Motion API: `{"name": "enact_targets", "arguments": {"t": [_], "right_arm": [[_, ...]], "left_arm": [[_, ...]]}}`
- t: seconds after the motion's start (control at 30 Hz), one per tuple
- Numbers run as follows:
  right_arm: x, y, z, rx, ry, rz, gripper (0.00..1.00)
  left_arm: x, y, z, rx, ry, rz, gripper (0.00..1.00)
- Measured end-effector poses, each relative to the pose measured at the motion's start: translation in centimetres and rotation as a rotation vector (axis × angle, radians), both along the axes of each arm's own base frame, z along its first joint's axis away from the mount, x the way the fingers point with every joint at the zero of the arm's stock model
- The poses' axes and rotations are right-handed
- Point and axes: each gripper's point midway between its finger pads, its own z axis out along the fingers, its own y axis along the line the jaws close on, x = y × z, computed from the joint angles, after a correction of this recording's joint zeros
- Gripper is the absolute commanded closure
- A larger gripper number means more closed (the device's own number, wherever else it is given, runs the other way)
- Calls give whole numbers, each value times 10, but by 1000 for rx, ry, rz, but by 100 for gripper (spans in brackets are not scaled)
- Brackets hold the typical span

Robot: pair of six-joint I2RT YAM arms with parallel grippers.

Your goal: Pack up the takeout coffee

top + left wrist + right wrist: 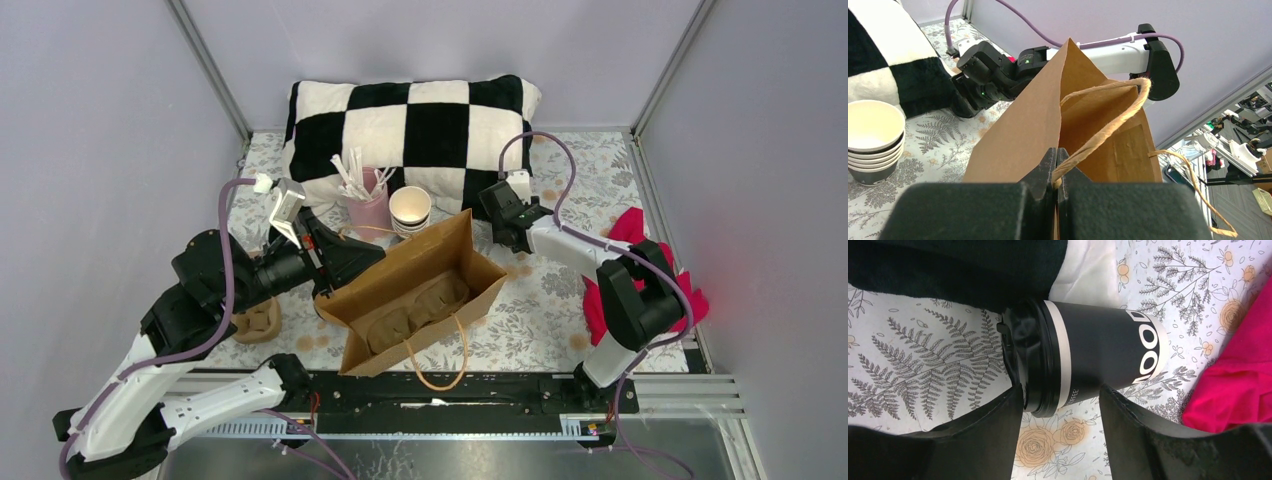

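Takeout coffee [1098, 355] on its side beside paper bag [400, 290].
Right pincer [1060, 392] open at its lid end; left pincer [1055, 170] clamped on bag rim.

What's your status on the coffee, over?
Left gripper shut on paper bag handle. Right gripper open, jaws straddling takeout coffee, lying on its side. Pillow close beside the cup.

Cameras: one overhead, two on the wrists.
I am viewing the whole table [600, 170] from high behind the rig. The left wrist is looking close along the paper bag [1028, 130] toward the right arm [1108, 55], both also showing overhead. The right wrist is facing down, tight on the takeout coffee [1098, 345].
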Motion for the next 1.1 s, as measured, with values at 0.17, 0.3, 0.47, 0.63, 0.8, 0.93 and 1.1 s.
{"name": "enact_targets", "arguments": {"t": [0.17,0.3,0.47,0.63,0.8,0.93,1.1], "right_arm": [[8,-1,0,43,-5,-6,47],[11,2,-1,88,-4,0,52],[15,5,7,157,-22,2,53],[16,6,25,245,-58,6,56],[18,2,40,299,-89,4,50],[16,8,33,297,-27,57,43],[10,9,18,260,61,89,45]], "left_arm": [[1,1,-1,3,2,7,100],[1,1,-1,3,2,11,100],[2,1,-1,3,3,13,100],[2,1,-1,3,3,14,100],[2,1,-1,4,3,14,100],[3,0,-2,7,6,13,100],[4,-2,-4,12,12,10,100]]}}
